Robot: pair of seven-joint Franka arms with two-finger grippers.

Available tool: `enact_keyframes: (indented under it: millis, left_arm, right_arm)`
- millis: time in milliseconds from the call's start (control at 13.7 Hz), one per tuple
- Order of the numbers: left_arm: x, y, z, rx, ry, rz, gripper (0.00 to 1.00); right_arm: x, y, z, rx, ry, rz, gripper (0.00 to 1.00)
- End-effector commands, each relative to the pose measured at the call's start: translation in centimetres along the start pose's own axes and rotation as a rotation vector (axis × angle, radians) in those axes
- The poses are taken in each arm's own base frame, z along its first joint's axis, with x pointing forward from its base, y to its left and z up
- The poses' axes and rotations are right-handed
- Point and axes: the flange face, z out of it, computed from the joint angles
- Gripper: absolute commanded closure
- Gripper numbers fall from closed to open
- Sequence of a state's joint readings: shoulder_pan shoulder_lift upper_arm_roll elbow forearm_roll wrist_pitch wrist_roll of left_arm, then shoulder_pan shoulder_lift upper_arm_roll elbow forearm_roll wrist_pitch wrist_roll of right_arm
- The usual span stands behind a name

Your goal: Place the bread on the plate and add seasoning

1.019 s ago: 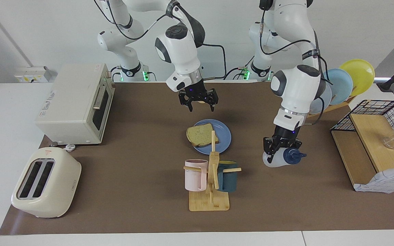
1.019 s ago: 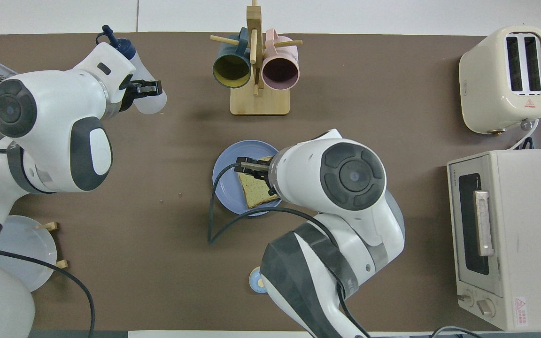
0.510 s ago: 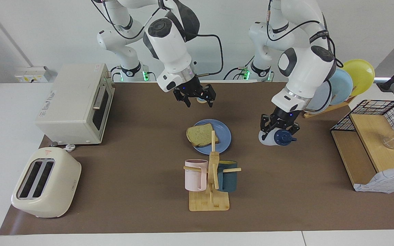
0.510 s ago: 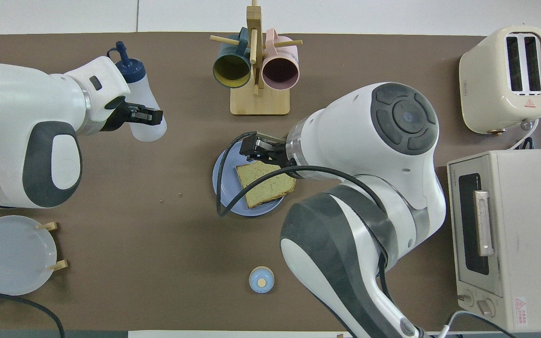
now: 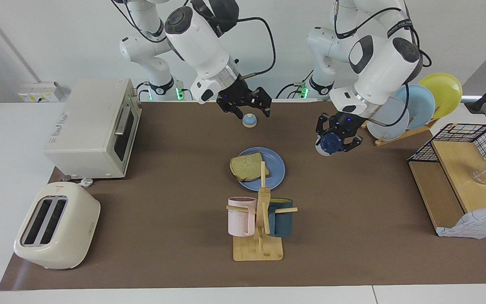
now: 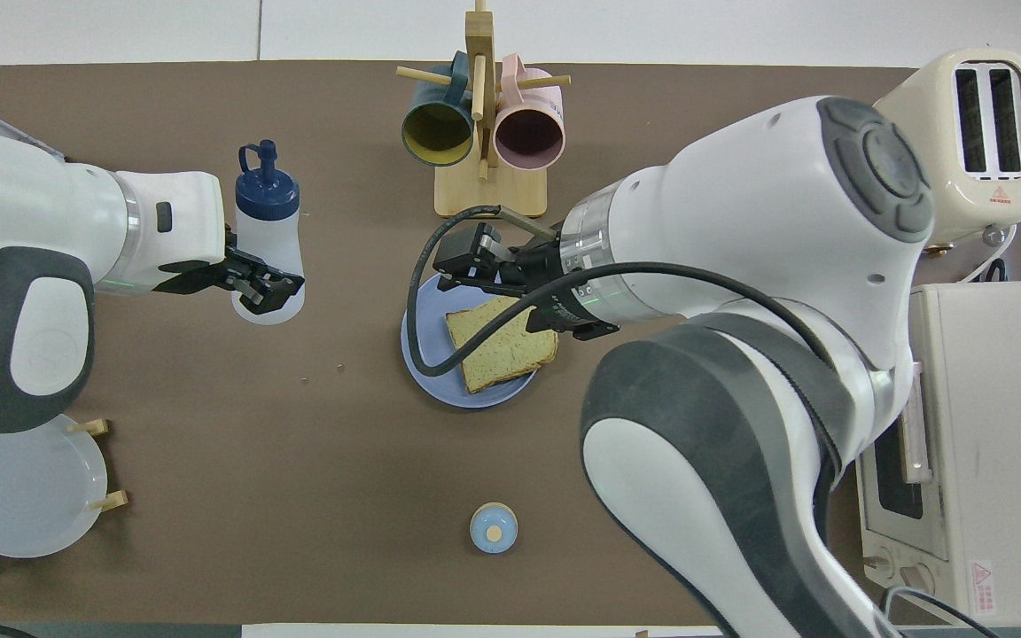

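Note:
The bread (image 5: 246, 166) (image 6: 500, 344) lies flat on the blue plate (image 5: 276, 169) (image 6: 423, 353) at mid-table. My left gripper (image 5: 336, 134) (image 6: 264, 285) is shut on the seasoning (image 5: 328, 144) (image 6: 267, 232). It holds this white bottle in the air over the mat, toward the left arm's end from the plate. The bottle is tipped on its side, its navy cap pointing away from the robots. My right gripper (image 5: 253, 110) (image 6: 453, 268) hangs open and empty, high over the plate.
A blue-domed bell (image 5: 249, 120) (image 6: 494, 528) sits nearer to the robots than the plate. A mug rack (image 5: 259, 226) (image 6: 482, 133) stands farther out. A toaster (image 5: 57, 226) and toaster oven (image 5: 95, 126) occupy the right arm's end. Upright plates (image 5: 420, 105) and a wire shelf (image 5: 462, 177) occupy the left arm's end.
My left gripper raised the bottle higher and carried it toward the robots, tipping it onto its side. My right gripper rose higher above the plate, still open.

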State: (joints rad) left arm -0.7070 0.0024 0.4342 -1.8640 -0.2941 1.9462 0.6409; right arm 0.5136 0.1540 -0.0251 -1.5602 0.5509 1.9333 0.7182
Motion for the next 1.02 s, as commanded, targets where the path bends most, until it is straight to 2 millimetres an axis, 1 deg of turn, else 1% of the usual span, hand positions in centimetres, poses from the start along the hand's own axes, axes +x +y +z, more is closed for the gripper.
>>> enact_keyframes:
  millis: [0,146,291,364,437,582,655,728,801,873,946]
  left_arm:
    - [-1.6,1.1,-0.5,-0.055,-0.057,0.139,1.0]
    - [-2.1,1.8,-0.5,-0.086,-0.095,0.199,1.0]
    - [-2.2,2.6,-0.2,-0.111,-0.137,0.349,1.0]
    - [-2.5,2.9,-0.5,-0.126,-0.145,0.393,1.0]
    - [-2.8,3.1,-0.6,-0.138,-0.152,0.41,1.0]
    - [-3.2,3.7,-1.0,-0.171,-0.167,0.474,1.0]
    - [-3.2,3.9,-0.8,-0.179,-0.168,0.502,1.0]
    - [-2.7,5.1,-0.6,-0.183,-0.174,0.524,1.0]
    - [-2.4,5.6,-0.5,-0.179,-0.172,0.537,1.0]
    - [-2.2,5.7,-0.5,-0.169,-0.165,0.531,1.0]
    - [-2.1,5.7,-0.5,-0.167,-0.163,0.528,1.0]
  right_arm:
    - [-0.2,-0.4,-1.8,0.059,-0.03,0.019,0.0]
    - [-1.4,-1.4,-2.6,0.092,-0.017,0.003,0.0]
    - [-1.8,-2.4,-2.8,0.123,0.008,0.028,0.0]
    - [-2.9,-3.6,-2.7,0.141,0.018,0.02,0.0]
    - [-4.3,-4.6,-1.7,0.16,0.024,-0.005,0.0]
    - [-5.8,-6.1,-0.5,0.213,0.068,-0.023,0.0]
    - [-6.3,-6.4,0.0,0.208,0.074,-0.04,0.0]
    - [-6.3,-6.5,0.2,0.207,0.075,-0.044,0.0]
    - [-6.1,-6.4,0.6,0.201,0.073,-0.05,0.0]
    - [-5.9,-6.6,0.9,0.204,0.078,-0.052,0.0]
    - [-6.6,-7.1,1.1,0.196,0.086,-0.08,0.0]
